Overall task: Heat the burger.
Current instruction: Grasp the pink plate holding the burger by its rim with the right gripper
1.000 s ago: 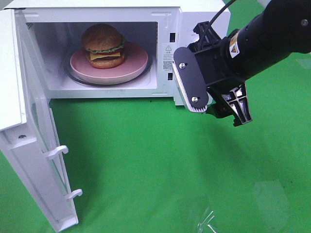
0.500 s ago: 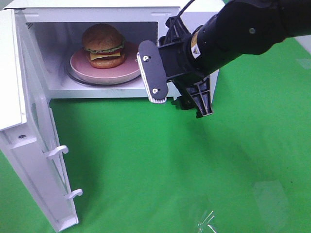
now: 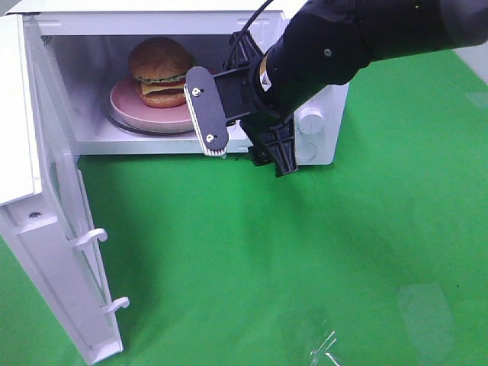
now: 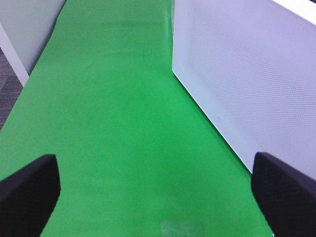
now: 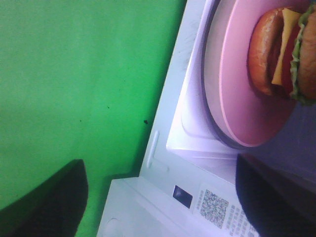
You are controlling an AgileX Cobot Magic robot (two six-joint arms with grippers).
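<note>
The burger (image 3: 161,70) sits on a pink plate (image 3: 126,99) on the turntable inside the open microwave (image 3: 263,23). In the right wrist view the burger (image 5: 284,49) and plate (image 5: 242,103) lie just past the cavity's front lip. My right gripper (image 3: 250,158) hangs open and empty in front of the right part of the microwave opening, a little short of the plate. Two dark fingertips (image 5: 49,197) frame the wrist picture. My left gripper (image 4: 158,197) is open over the green cloth beside a white microwave wall (image 4: 247,74); the high view does not show it.
The microwave door (image 3: 53,229) stands swung wide to the left, with two hook latches on its edge. The control knob (image 3: 309,120) shows behind my right arm. Green cloth (image 3: 305,252) covers the table in front. A scrap of clear film (image 3: 324,347) lies near the front edge.
My right arm has swung left, from beside the microwave's control panel to the front of the open cavity. Burger, plate and door have not moved.
</note>
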